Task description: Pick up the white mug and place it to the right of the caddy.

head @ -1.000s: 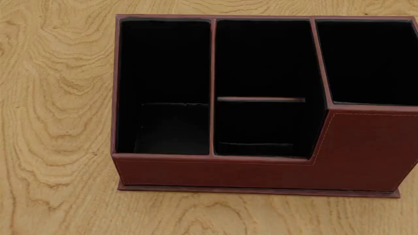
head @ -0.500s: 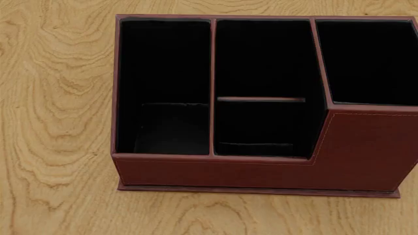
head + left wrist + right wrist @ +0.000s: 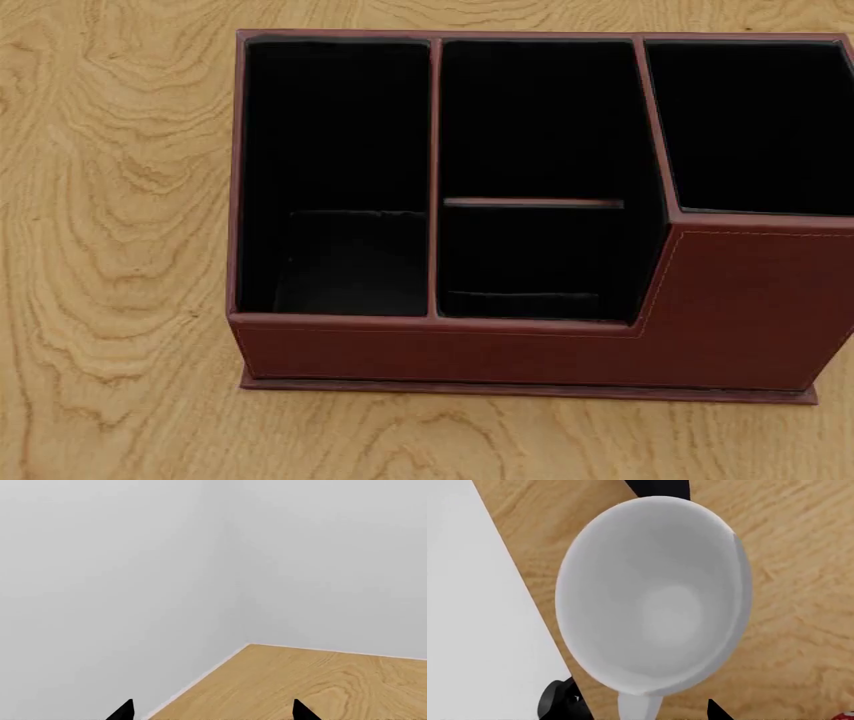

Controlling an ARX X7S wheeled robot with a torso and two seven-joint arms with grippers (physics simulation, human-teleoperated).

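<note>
My head looks steeply down, close over the caddy (image 3: 534, 300). My right wrist peers straight into the white mug (image 3: 654, 600); views seemingly share only the table (image 3: 107, 250).

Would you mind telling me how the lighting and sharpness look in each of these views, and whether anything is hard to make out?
Head view: even light, sharp wood grain, but the caddy compartments are near-black, hiding their depths. Right wrist view: the white mug fills the frame, softly shaded, with no hard glare. Left wrist view: flat, shadowless white walls, with only the left end effector tips showing.
</note>
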